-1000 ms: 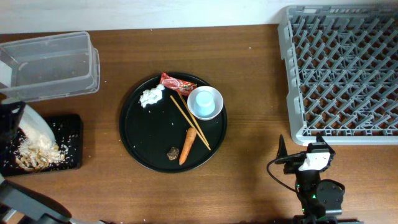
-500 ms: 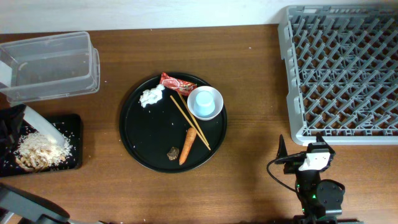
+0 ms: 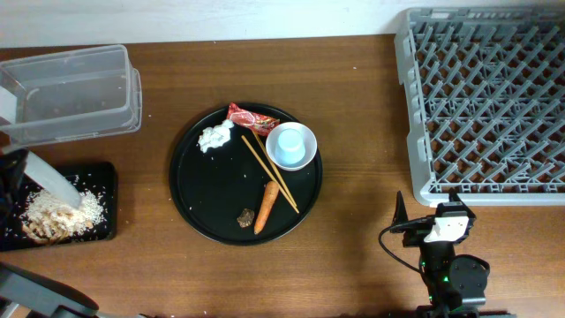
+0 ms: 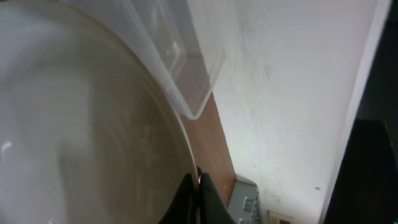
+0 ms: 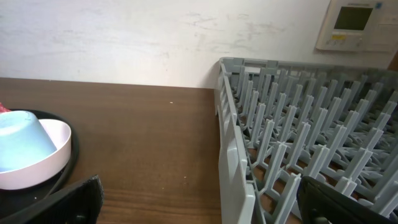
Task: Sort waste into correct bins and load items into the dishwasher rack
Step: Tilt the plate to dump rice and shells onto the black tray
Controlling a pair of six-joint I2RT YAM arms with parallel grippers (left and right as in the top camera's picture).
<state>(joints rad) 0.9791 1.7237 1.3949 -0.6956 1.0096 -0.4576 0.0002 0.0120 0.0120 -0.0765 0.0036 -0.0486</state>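
My left gripper (image 3: 19,170) is shut on the rim of the white plate-like bowl (image 3: 53,180) and holds it steeply tilted over the flat black tray (image 3: 104,179). The rice with brown bits (image 3: 55,215) lies on that tray. The bowl (image 4: 81,137) fills the left half of the left wrist view, with my fingers (image 4: 198,198) pinching its edge. On the round black tray (image 3: 199,199) lie the tissue (image 3: 214,137), red wrapper (image 3: 253,117), light-blue cup (image 3: 290,146), chopsticks (image 3: 269,173) and carrot (image 3: 267,208). My right gripper (image 3: 439,231) is open and empty in front of the grey rack (image 3: 485,102).
The clear tub (image 3: 71,93) stands behind the flat black tray. A small brown food bit (image 3: 245,217) lies beside the carrot. In the right wrist view the cup (image 5: 18,149) is at the left edge and the rack (image 5: 292,155) fills the right side.
The left gripper has drawn the tilted bowl back to the left and steeper, uncovering the rice pile on the flat black tray. The right arm has not moved.
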